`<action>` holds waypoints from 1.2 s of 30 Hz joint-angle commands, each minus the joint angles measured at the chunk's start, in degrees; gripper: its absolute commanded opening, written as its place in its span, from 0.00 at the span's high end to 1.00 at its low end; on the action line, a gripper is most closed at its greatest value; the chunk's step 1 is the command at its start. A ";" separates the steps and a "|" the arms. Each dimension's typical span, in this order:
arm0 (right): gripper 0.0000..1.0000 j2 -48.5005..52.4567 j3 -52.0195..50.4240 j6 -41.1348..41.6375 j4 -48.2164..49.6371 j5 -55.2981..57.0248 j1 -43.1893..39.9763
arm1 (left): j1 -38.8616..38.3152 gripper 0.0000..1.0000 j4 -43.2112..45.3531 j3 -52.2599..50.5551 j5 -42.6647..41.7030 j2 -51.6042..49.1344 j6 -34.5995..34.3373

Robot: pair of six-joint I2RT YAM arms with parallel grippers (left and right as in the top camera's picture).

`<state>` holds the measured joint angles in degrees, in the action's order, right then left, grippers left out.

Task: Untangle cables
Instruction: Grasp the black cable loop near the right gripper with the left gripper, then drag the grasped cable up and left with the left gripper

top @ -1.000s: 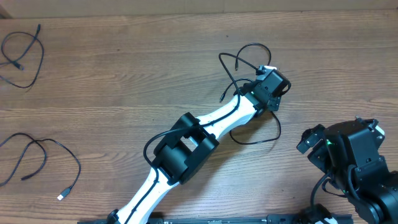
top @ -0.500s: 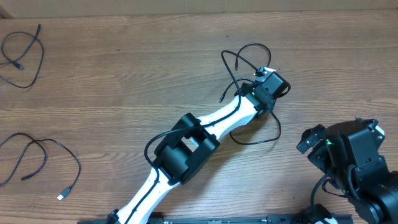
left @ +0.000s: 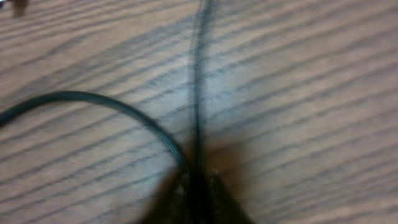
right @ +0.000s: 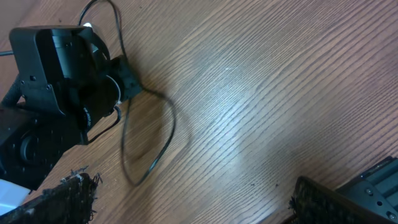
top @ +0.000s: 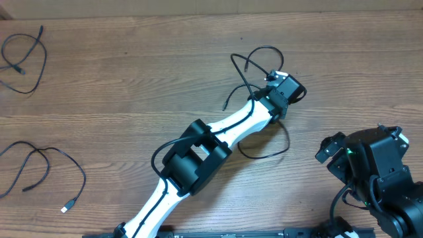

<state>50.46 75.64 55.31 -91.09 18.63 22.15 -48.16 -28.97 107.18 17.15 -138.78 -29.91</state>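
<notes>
A tangled black cable (top: 254, 63) lies at the centre right of the table, and one loop (top: 264, 153) of it trails toward the front. My left gripper (top: 285, 88) is down on this tangle. In the left wrist view its fingertips (left: 214, 196) are pressed together on a strand of the cable (left: 199, 87), and a second strand (left: 93, 98) curves off to the left. My right gripper (right: 199, 208) stands open over bare wood, with nothing between its fingers. The same loop (right: 149, 146) shows beside the left gripper's head (right: 62, 68).
Two more loose black cables lie at the far left: one at the back (top: 23, 53) and one at the front (top: 39, 168) with a silver plug tip (top: 65, 209). The right arm (top: 373, 168) sits at the front right corner.
My left gripper has gone from open to shut on a strand of the cable. The tangle and its front loop have shifted a little to the left. The right arm has not moved.
</notes>
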 commanded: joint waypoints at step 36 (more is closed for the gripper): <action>0.00 -0.20 0.94 0.42 0.22 0.61 -0.09 | 47.12 0.96 -20.06 -0.09 3.43 21.79 -2.05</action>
<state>50.46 75.64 55.31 -91.13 18.63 22.15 -2.72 -48.23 106.98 26.39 -116.86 -31.59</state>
